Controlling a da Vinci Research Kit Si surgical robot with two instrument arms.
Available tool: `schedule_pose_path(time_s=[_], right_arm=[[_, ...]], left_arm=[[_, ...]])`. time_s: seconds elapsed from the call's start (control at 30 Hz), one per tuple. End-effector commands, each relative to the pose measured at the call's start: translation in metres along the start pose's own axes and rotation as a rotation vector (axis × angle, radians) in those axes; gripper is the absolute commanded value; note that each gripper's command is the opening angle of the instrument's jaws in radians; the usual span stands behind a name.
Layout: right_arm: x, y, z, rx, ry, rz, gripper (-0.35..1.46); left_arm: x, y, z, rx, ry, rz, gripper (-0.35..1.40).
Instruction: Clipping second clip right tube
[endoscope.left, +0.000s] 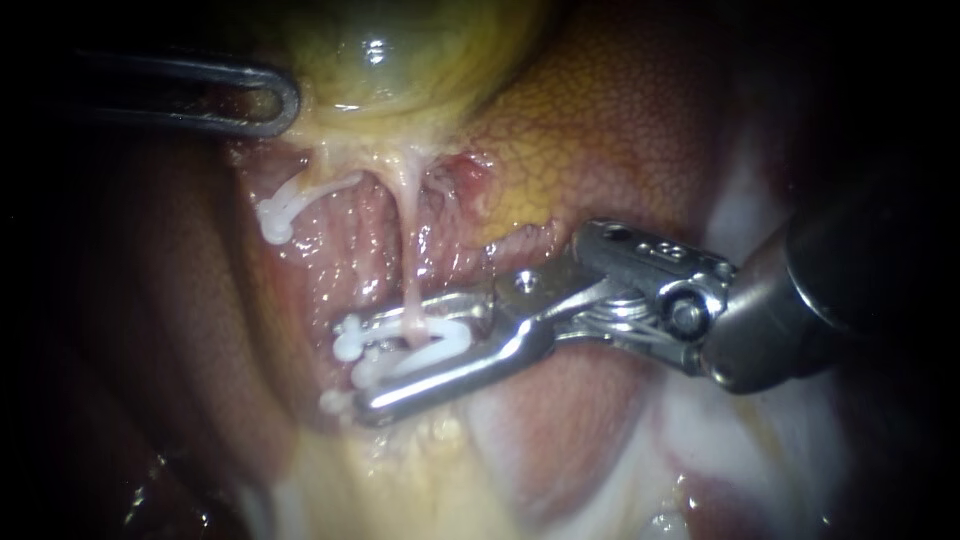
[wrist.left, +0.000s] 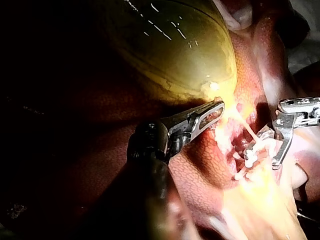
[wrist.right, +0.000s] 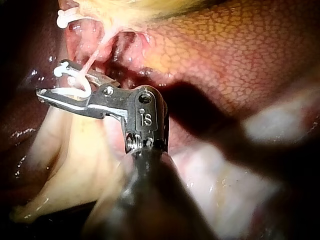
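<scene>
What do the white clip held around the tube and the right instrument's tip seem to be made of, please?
The white clip looks like smooth, slightly glossy plastic: opaque, with rounded moulded ends. The right instrument looks like bare polished metal at its tip: silver-grey, with sharp bright reflections. Sight alone cannot confirm either.

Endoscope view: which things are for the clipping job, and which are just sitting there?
For the job:
right instrument
clip it carries
right tube

Just there:
left instrument
gallbladder
liver
left tube
left clip
</scene>
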Motion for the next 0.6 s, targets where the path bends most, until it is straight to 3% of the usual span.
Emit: schedule_pose_path(time_s=[0.03,0.6], right_arm=[[0.0,0.0002,-0.0001,-0.001,-0.001,0.0,0.35],[-0.0002,0.0009,-0.0009,0.0,-0.002,-0.001,-0.12]], left_arm=[[0.0,0.0,0.0,0.0,0.0,0.0,-0.35],[0.0001,0.0,0.0001,-0.001,-0.001,0.0,-0.35]])
